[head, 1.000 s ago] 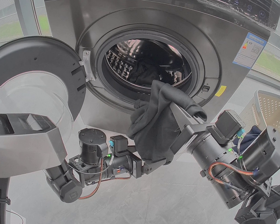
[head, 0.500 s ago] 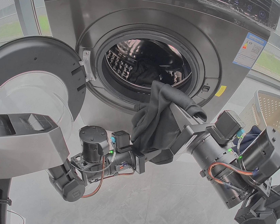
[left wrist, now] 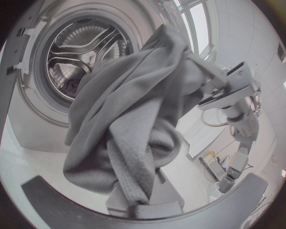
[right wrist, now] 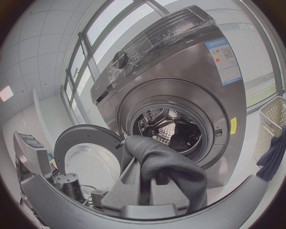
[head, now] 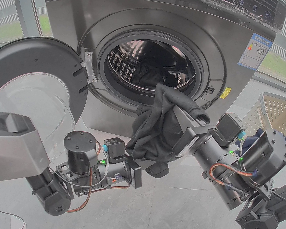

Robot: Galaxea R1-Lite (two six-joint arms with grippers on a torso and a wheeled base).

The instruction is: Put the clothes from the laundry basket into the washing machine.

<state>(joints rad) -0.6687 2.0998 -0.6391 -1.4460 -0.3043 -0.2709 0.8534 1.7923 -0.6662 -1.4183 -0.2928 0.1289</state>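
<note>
A dark grey garment (head: 158,129) hangs in front of the washing machine's open drum (head: 149,68), just below its rim. My right gripper (head: 180,112) is shut on the garment's upper fold, and the cloth drapes over its fingers (right wrist: 131,182). Lower down, my left gripper (head: 147,163) is shut on the garment's bottom end, and a strip of cloth (left wrist: 131,179) runs down between its fingers. Dark clothing (head: 150,76) lies inside the drum. The beige laundry basket (head: 283,113) stands on the floor to the right, with a blue cloth (right wrist: 272,155) hanging over its edge.
The round machine door (head: 33,69) is swung open to the left, close to my left arm. The grey tiled floor (head: 171,215) in front of the machine is bare. Windows run behind the machine on both sides.
My left arm has risen slightly, and its gripper has closed on the garment's lower end. The right arm has shifted slightly left and still holds the top fold.
</note>
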